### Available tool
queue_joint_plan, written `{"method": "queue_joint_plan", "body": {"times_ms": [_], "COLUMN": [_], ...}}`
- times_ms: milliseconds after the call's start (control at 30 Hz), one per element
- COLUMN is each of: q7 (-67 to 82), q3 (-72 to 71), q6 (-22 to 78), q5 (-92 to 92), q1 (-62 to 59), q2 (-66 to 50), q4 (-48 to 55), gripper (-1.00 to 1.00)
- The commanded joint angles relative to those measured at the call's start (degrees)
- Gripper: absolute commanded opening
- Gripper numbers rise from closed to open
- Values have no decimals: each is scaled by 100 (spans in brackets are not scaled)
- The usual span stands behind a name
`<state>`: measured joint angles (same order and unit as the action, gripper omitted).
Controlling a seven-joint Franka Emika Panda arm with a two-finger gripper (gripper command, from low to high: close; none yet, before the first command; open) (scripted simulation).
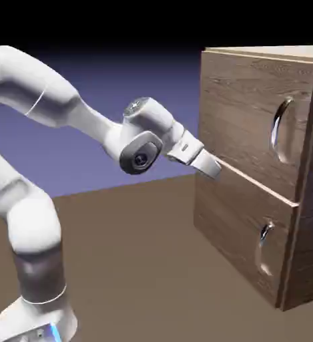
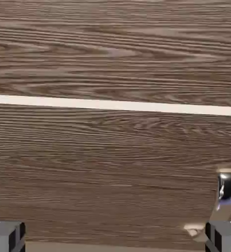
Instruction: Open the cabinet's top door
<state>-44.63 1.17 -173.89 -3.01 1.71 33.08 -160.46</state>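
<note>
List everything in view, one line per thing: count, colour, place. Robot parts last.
cabinet: one, brown wood-grain, at the exterior view's right, both front panels shut.
top door: one, brown wood-grain, upper panel of the cabinet.
lower panel: one, brown wood-grain, below the top door, a pale seam between them.
top handle: one, silver, curved, on the top door's far side from the arm.
lower handle: one, silver, smaller, on the lower panel.
table: one, brown, under arm and cabinet.
arm: one, white, rising from lower left.
tool: one, pale grey, open, close to the seam, holding nothing.
</note>
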Motion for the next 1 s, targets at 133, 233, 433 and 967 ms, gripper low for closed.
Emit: {"method": "queue_joint_plan", "body": {"times_ms": [133, 233, 433, 967], "q7": [-903, -1444, -2527, -5415], "q3": [486, 777, 1360, 2914], "q6": [49, 79, 138, 295], "q5": [-1246, -1994, -3489, -7476], "q1": [422, 675, 1182, 2533], "q2": [176, 281, 492, 1054], "q4": [226, 361, 632, 1355], "gripper": [100, 100, 100, 100]}}
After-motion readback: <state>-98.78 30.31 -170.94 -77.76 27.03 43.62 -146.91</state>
